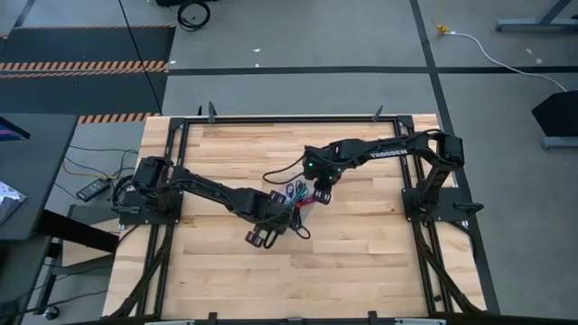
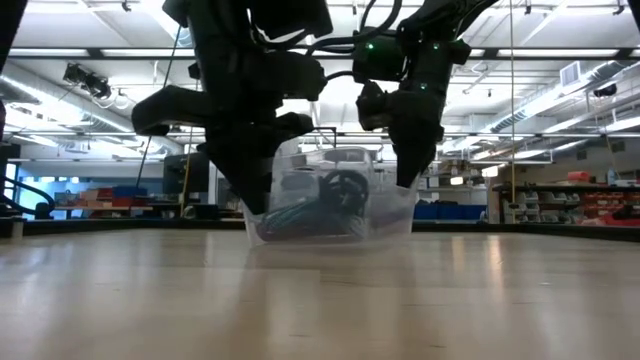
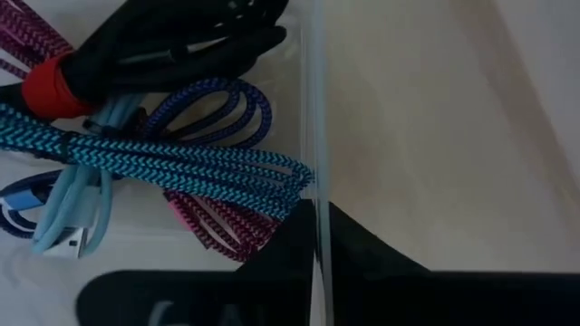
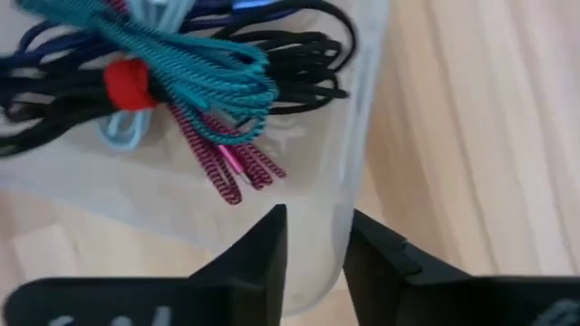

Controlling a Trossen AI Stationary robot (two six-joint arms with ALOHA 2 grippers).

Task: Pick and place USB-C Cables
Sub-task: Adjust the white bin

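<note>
Cables held in a clear bin (image 4: 362, 109)
One wall is clamped by left tool (image 3: 314, 237) while right tool (image 4: 317, 249) lets go; five USB-C Cables (image 3: 163, 163) are heaped inside.

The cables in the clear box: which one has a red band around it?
The black cable. A red band wraps its bundle. The teal, maroon, light blue and purple-blue cables show no red band.
</note>
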